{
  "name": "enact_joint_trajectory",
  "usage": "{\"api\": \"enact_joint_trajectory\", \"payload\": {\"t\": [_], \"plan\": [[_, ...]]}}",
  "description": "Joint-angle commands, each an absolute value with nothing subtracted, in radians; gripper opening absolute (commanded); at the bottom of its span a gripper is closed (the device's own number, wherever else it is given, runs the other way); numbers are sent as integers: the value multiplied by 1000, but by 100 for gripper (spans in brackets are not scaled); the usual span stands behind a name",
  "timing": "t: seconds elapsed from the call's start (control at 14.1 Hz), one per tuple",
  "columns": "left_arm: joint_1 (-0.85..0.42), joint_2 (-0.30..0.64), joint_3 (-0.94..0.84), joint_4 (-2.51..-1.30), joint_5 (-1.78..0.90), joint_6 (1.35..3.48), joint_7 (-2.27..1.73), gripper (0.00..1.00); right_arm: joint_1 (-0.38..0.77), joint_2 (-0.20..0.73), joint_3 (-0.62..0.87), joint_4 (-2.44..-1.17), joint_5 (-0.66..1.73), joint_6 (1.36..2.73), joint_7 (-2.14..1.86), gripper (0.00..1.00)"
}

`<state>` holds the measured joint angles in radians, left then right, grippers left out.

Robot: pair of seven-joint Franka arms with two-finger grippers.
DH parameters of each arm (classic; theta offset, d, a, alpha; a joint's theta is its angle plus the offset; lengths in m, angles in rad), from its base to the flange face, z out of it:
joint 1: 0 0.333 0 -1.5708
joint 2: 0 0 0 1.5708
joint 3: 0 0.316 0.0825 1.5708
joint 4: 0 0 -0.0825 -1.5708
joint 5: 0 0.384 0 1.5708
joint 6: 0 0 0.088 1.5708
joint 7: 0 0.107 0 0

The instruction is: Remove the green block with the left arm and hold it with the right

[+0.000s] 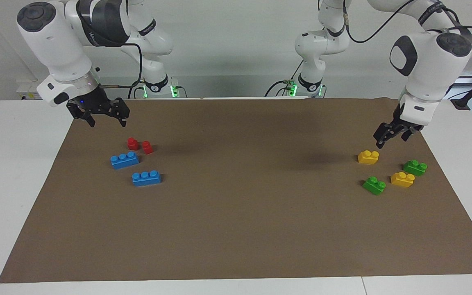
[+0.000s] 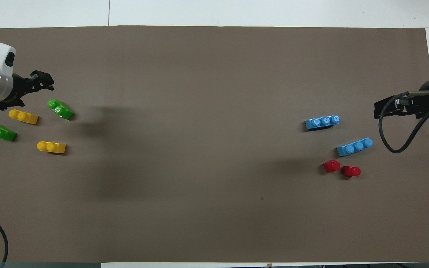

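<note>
Two green blocks lie on the brown mat toward the left arm's end. One green block (image 1: 374, 185) (image 2: 60, 109) is farthest from the robots in its group. The other green block (image 1: 415, 167) (image 2: 4, 133) lies closer to the mat's side edge. My left gripper (image 1: 391, 140) (image 2: 50, 82) is open and empty. It hangs high over the mat beside a yellow block (image 1: 368, 157), apart from both green blocks. My right gripper (image 1: 107, 121) (image 2: 377, 110) is open and empty above the mat's edge at the right arm's end.
A second yellow block (image 1: 402, 179) lies between the two green blocks. Two blue three-stud bricks (image 1: 125, 160) (image 1: 146, 178) and two small red blocks (image 1: 132, 143) (image 1: 148, 147) lie below the right gripper. The brown mat (image 1: 236, 213) covers the table.
</note>
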<state>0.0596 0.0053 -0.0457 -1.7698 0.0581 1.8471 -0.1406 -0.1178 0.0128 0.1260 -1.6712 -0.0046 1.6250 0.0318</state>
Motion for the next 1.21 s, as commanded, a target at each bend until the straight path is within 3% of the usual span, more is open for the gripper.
{"api": "enact_joint_trajectory", "payload": {"t": [0.0, 0.21, 1.14], "plan": [[49, -25, -54, -1714, 26, 1714, -97, 100, -121, 3, 127, -1678, 17, 1609, 32, 100], [35, -26, -64, -1640, 25, 1588, -92, 100, -118, 5, 127, -1677, 2, 1609, 31, 100], [34, -44, -66, -1638, -9, 1598, -84, 100, -118, 2, 129, -1681, 14, 1608, 32, 100]]}}
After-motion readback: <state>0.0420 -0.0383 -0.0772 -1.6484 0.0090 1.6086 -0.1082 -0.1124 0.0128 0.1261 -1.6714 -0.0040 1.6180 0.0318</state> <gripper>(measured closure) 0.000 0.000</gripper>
